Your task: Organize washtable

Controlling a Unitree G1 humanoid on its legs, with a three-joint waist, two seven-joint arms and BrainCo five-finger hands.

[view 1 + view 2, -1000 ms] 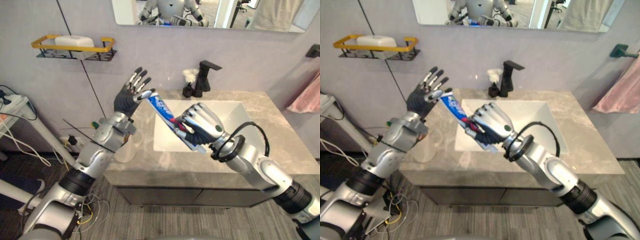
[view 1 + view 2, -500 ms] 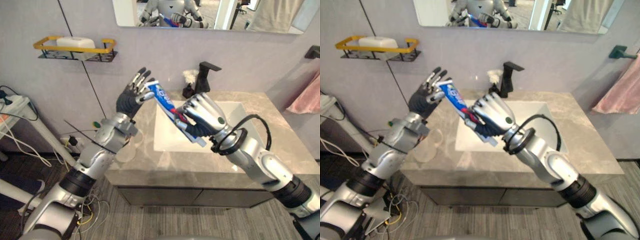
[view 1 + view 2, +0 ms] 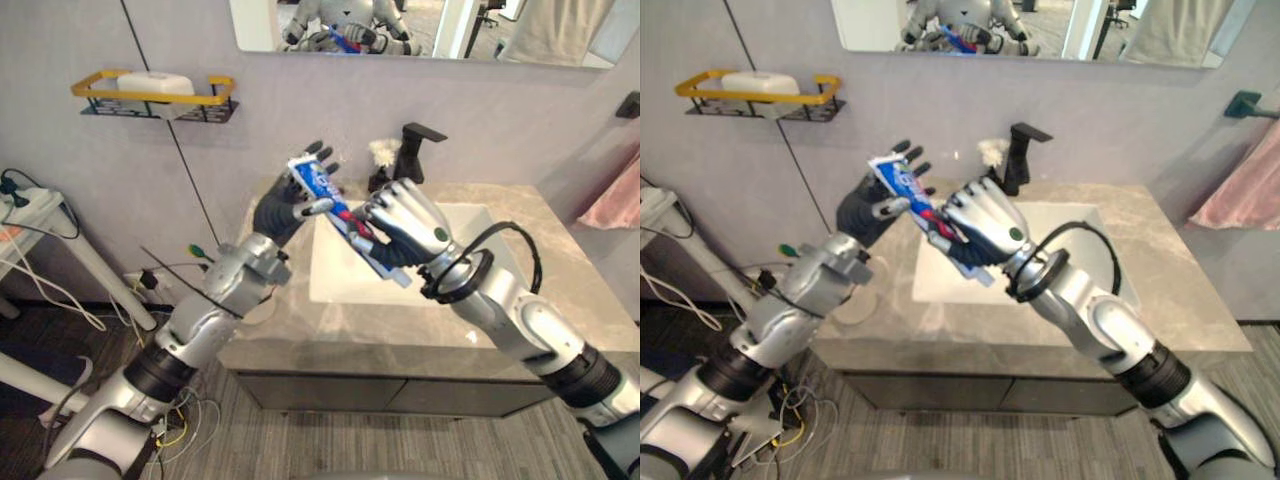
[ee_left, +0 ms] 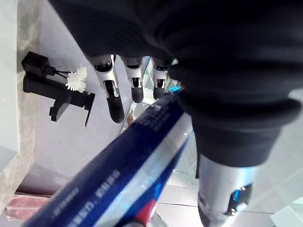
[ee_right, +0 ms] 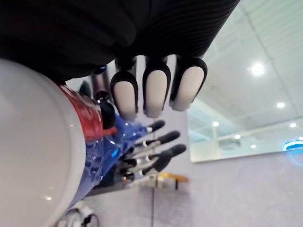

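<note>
**Tube in mid-air between two hands, nothing put away yet**

On the wall at far left hangs a yellow-railed shelf (image 3: pixel 150 95) with a white soap (image 3: pixel 152 83) on it. Next comes the left hand (image 3: pixel 285 208), raised above the counter's (image 3: pixel 575 300) left end. Its fingers are straight and spread behind the top of the tube (image 3: pixel 322 187), and its thumb lies across the tube's front. It touches the tube but is not clenched on it. The tube, blue with a red patch, slants down to the right into the right hand (image 3: pixel 405 225), which is curled round its lower half and carries it over the sink (image 3: pixel 470 215). A black tap (image 3: pixel 410 150) with a small white tuft (image 3: pixel 383 152) beside it stands behind the sink. A pink towel (image 3: pixel 615 195) hangs at far right.

This looks like a handover from right hand to left, about half made: the left hand has yet to close and the right to let go. I judge the tidying barely begun, since the tube rests nowhere.

The left forearm covers much of the counter's left end, where a pale round thing (image 3: pixel 852 308) cannot be identified. The right fist hides the tube's middle. The towel is cut off at the edge. Where the tube belongs is not evident.
</note>
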